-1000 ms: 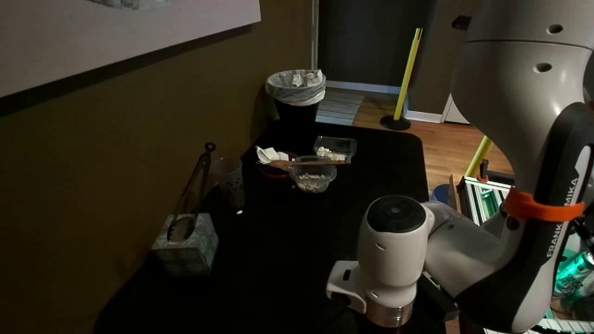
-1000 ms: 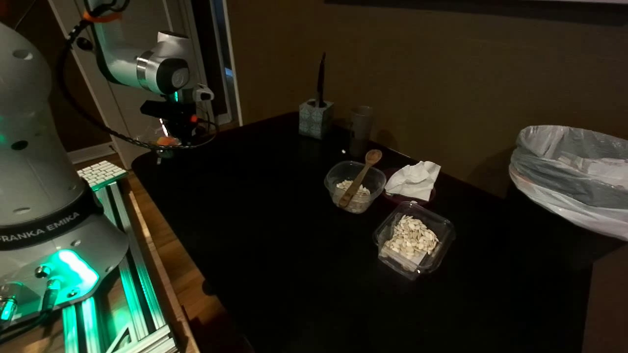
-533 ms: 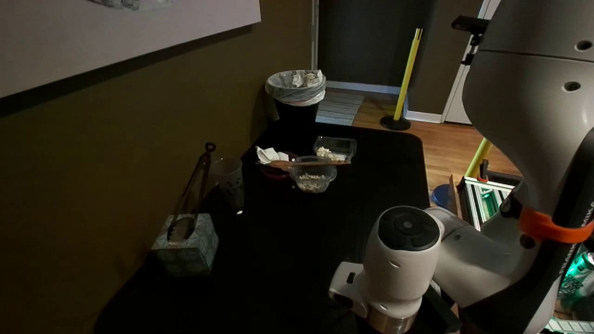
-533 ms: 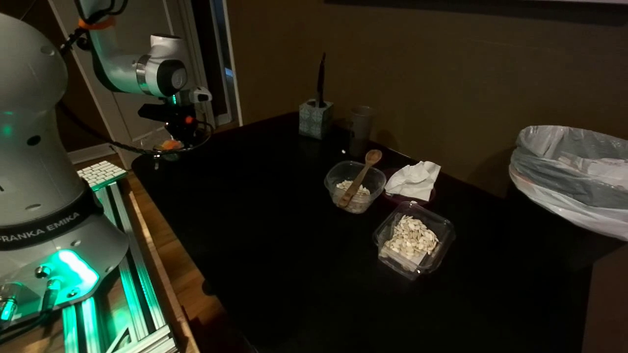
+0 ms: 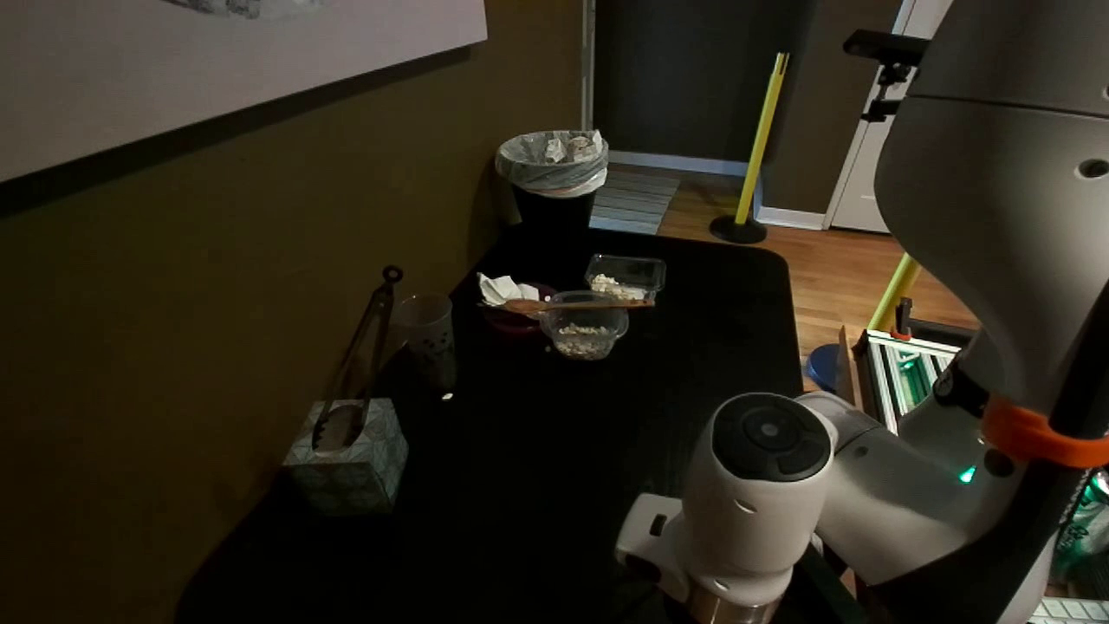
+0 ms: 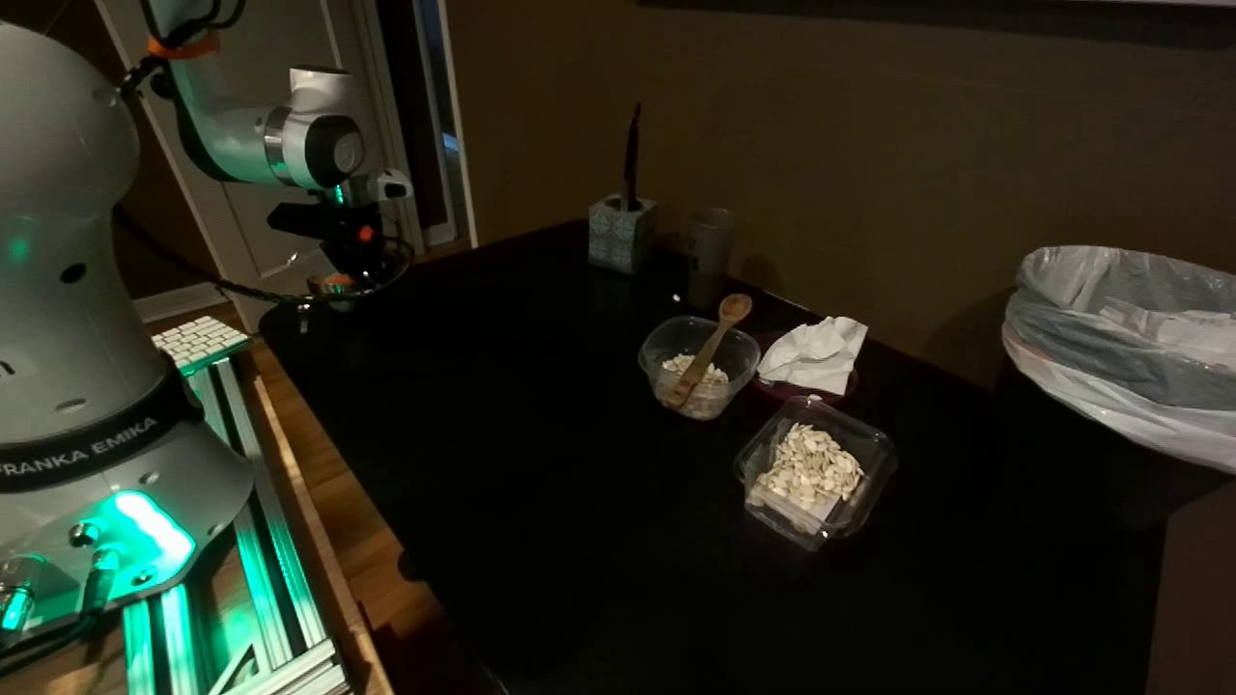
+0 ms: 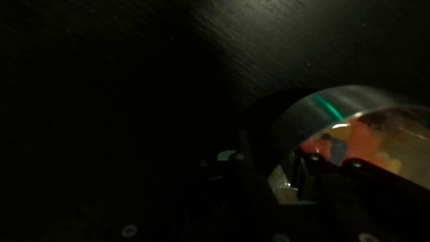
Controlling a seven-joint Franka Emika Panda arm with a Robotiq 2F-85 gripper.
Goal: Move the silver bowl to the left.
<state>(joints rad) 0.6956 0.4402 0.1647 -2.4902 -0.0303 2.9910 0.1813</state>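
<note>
The silver bowl (image 7: 322, 111) shows at the right of the wrist view, with a shiny metal wall and orange-red patches inside. My gripper (image 7: 272, 158) is at its near wall: one finger is over the inside, the other outside. The area between the fingers is too dark to tell whether they press on the wall. In an exterior view my gripper (image 6: 350, 263) is low over the table's far left end, with the silver bowl (image 6: 335, 292) right under it. In an exterior view only the arm (image 5: 754, 494) shows; bowl and fingers are hidden.
On the black table (image 6: 502, 463) stand a clear tub with seeds and a wooden spoon (image 6: 710, 352), a clear box of seeds (image 6: 811, 473), a dark red bowl with a napkin (image 6: 816, 352), a cup (image 6: 712, 256) and a tissue box with tongs (image 6: 621, 236). A wall runs alongside.
The arm and gripper have shifted slightly left in an exterior view, and right and down in an exterior view. The bowl shows a small shift beneath the gripper. The other objects have not moved.
</note>
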